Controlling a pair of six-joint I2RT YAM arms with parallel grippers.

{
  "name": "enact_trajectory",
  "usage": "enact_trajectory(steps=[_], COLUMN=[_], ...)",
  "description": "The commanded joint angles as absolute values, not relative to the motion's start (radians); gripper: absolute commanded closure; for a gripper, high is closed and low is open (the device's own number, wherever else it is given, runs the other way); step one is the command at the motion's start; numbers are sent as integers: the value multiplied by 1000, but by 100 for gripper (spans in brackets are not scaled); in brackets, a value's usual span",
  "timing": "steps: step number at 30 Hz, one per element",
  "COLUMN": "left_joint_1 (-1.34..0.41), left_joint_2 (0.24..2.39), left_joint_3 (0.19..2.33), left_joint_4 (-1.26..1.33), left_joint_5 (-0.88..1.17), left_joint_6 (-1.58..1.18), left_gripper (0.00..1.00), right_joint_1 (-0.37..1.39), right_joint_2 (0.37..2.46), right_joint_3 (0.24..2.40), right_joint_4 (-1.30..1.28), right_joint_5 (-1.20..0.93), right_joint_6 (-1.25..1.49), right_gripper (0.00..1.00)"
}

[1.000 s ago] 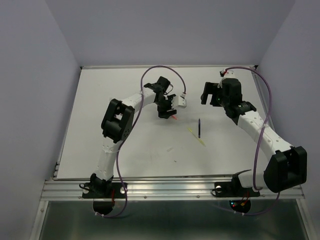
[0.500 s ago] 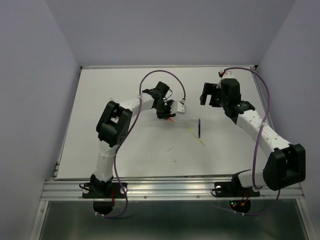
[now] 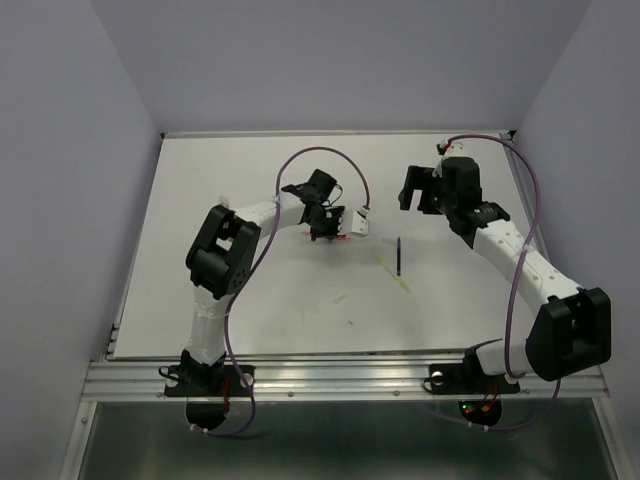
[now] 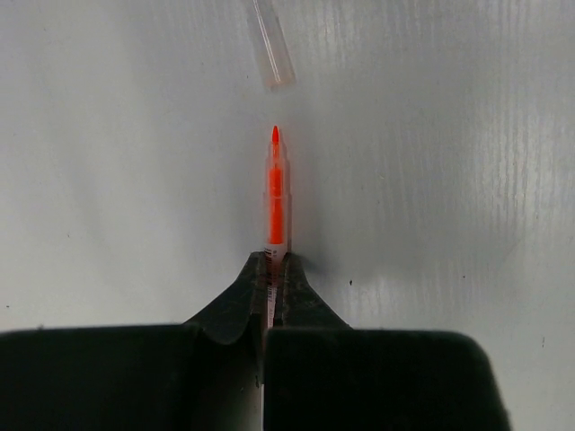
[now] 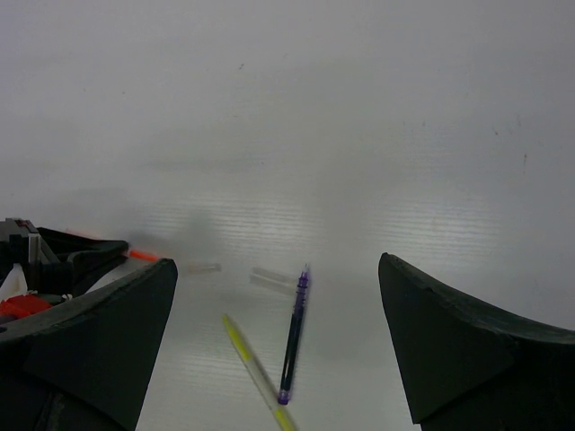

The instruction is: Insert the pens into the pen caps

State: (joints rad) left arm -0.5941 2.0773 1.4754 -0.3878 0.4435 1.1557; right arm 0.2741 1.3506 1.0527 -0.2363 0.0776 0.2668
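My left gripper (image 4: 274,265) is shut on the orange pen (image 4: 277,193), whose tip points forward out of the jaws just above the table. A pale translucent pen cap (image 4: 272,49) lies a short gap ahead of that tip, almost in line with it. In the top view the left gripper (image 3: 326,229) is at the table's middle back, the orange pen (image 3: 345,238) sticking out to its right. My right gripper (image 5: 277,263) hangs open above a dark blue pen (image 5: 294,337), a yellow pen (image 5: 256,373) and two faint caps (image 5: 269,280), (image 5: 199,268).
The dark blue pen (image 3: 399,255) and yellow pen (image 3: 395,273) lie right of centre, between the two arms. A small dark mark (image 3: 351,322) and a faint pale one (image 3: 340,297) sit nearer the front. Purple cables loop over both arms.
The left gripper's jaws have shut on the orange pen, and its wrist has shifted slightly towards the front. The right arm has barely moved.
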Motion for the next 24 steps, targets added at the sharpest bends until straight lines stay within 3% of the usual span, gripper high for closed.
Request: enact_trajectory(steps=[1, 16, 24], left_joint_1=[-595, -554, -528], left_joint_2=[2091, 1827, 1822], left_joint_3=[1436, 1534, 1733], left_joint_4=[-495, -555, -442], left_joint_5=[408, 440, 432], left_joint_6=[1154, 993, 616], left_gripper=[100, 100, 100], right_joint_1=[268, 268, 268], right_joint_2=[1335, 1204, 1146], right_joint_3=[1078, 1043, 1022], right_joint_4=[-224, -195, -190], right_joint_5=[68, 80, 230], right_joint_6=[276, 209, 313], right_gripper=[0, 0, 0])
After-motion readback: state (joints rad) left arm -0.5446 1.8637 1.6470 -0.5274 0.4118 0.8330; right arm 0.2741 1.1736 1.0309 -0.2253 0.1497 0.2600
